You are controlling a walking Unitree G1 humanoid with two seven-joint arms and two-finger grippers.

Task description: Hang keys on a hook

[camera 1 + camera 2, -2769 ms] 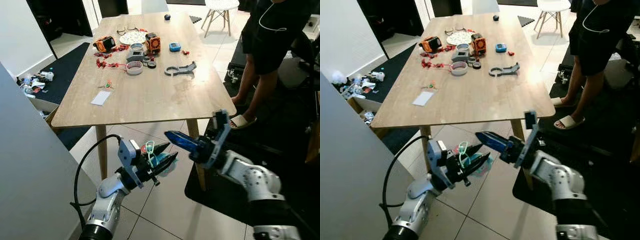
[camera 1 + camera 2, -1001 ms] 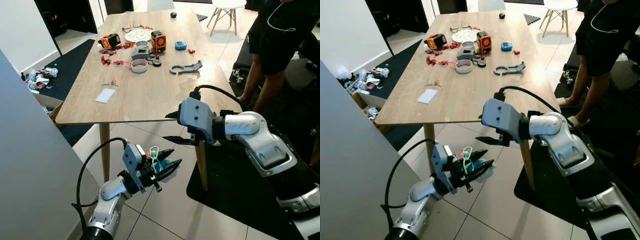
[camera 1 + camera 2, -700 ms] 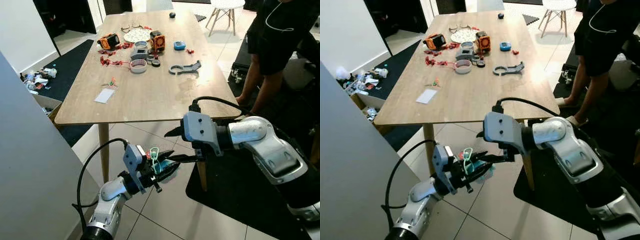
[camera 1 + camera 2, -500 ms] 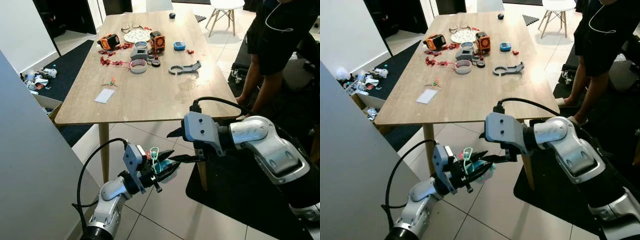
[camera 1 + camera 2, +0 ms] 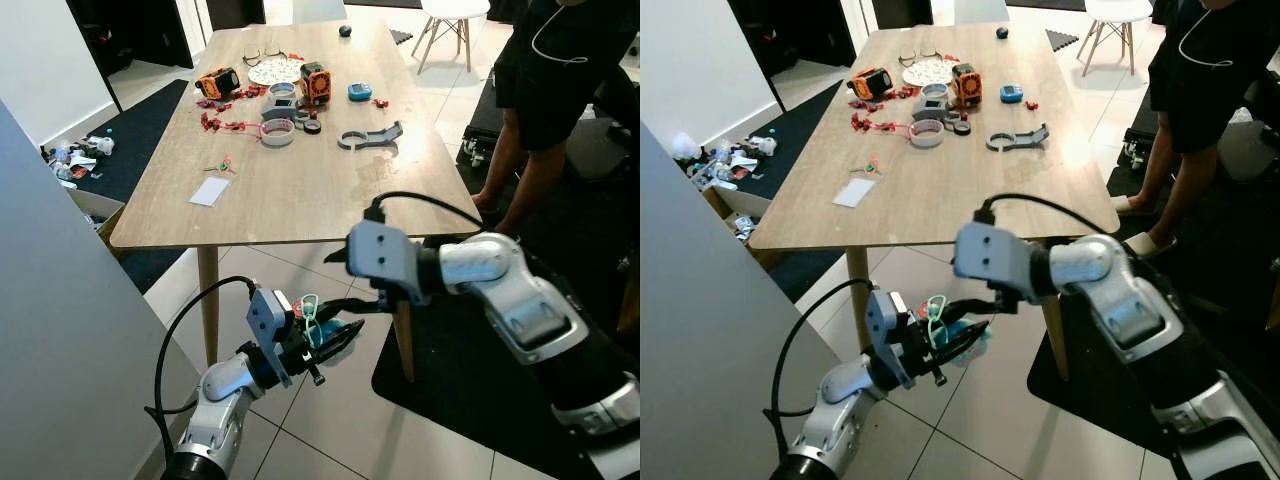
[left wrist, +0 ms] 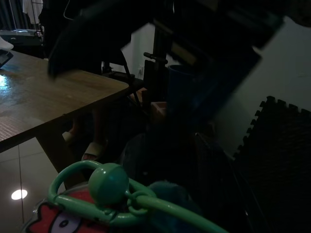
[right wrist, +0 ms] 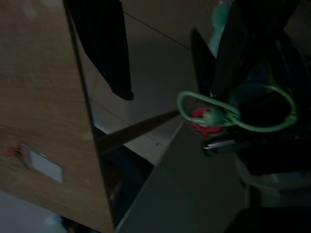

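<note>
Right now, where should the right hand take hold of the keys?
By the green loop, which sticks up free above the left hand clamping the keys. Coming from above with one finger through the loop seems best for the right hand.

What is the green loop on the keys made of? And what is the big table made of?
The green loop on the keys, held in the left gripper, looks like smooth plastic or coated wire: glossy, with a round green bead. The table looks like light wood, or a wood-look top, since grain lines show and a window glare reflects softly.
</note>
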